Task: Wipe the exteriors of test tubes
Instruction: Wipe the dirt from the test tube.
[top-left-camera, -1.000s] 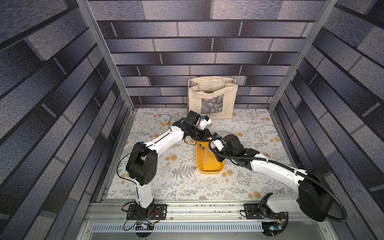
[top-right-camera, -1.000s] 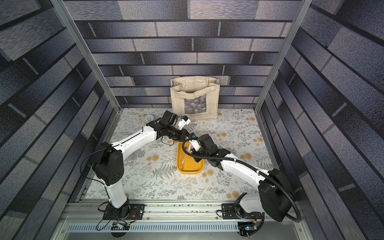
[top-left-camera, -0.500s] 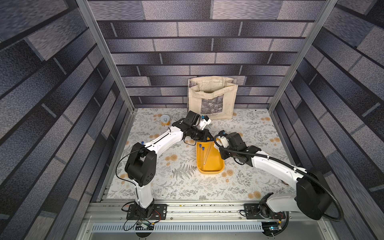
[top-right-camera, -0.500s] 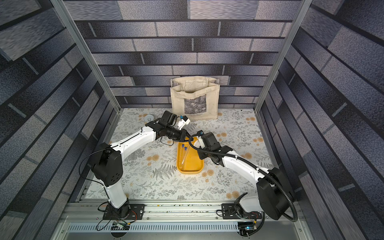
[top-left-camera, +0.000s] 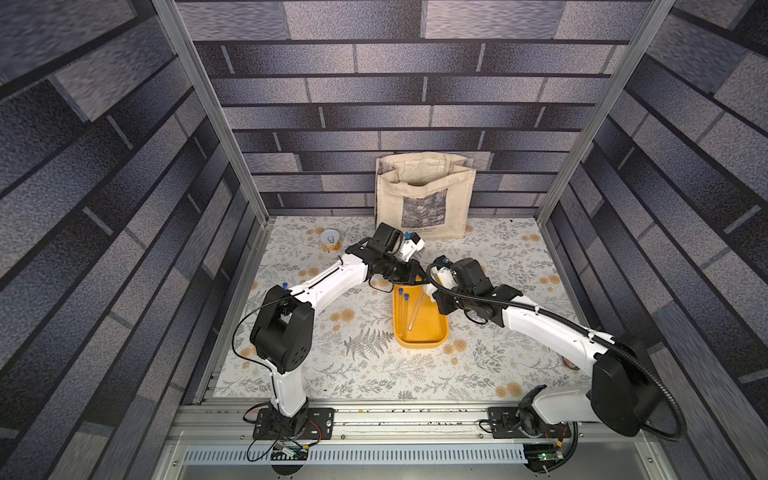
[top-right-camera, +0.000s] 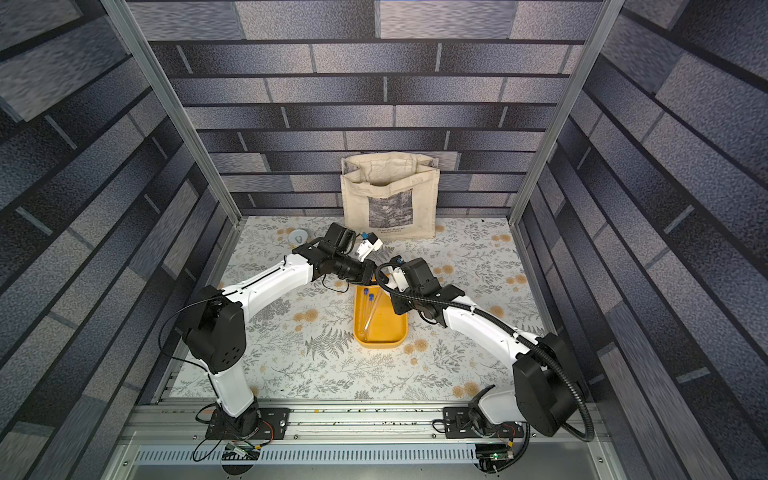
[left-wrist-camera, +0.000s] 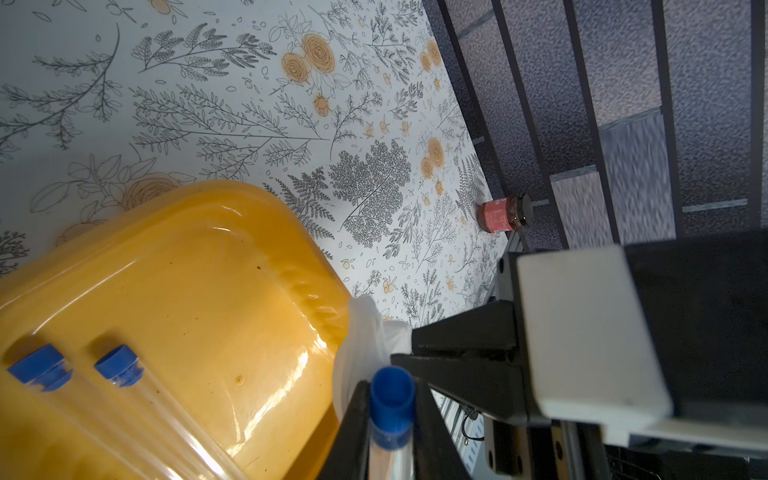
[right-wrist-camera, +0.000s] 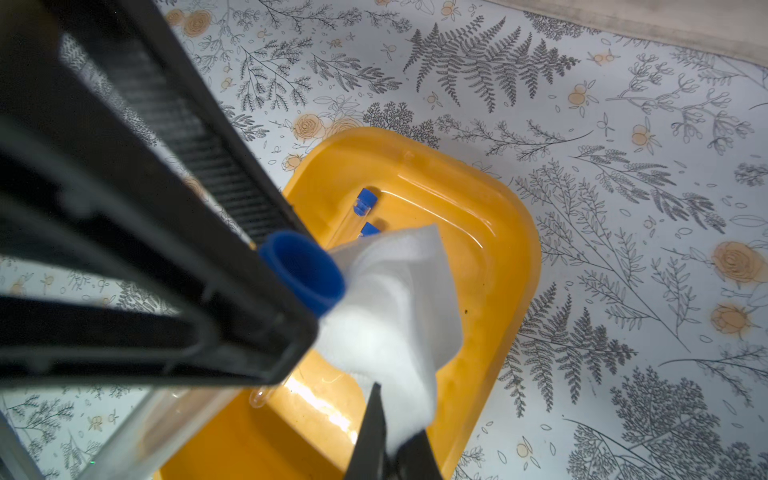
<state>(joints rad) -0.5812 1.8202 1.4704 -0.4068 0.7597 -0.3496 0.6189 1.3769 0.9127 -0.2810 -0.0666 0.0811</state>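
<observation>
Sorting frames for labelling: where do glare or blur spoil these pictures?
Left wrist view: white glare streaks on the yellow tray, and the held test tube is soft. Right wrist view: the cloth is blown out and blurred. Both top views: evenly lit.

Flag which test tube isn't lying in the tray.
The tube clamped in the left end effector, by the white cloth; the other two lie in the yellow tray.

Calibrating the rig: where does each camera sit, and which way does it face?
Both top views: high in front, facing down and back; left arm, right arm, yellow tray, tote bag.
Left wrist: on its arm, looking along left gripper clamping a test tube.
Right wrist: on its arm, looking along right gripper pinching the cloth.
Wrist views share tray, tube, cloth.
</observation>
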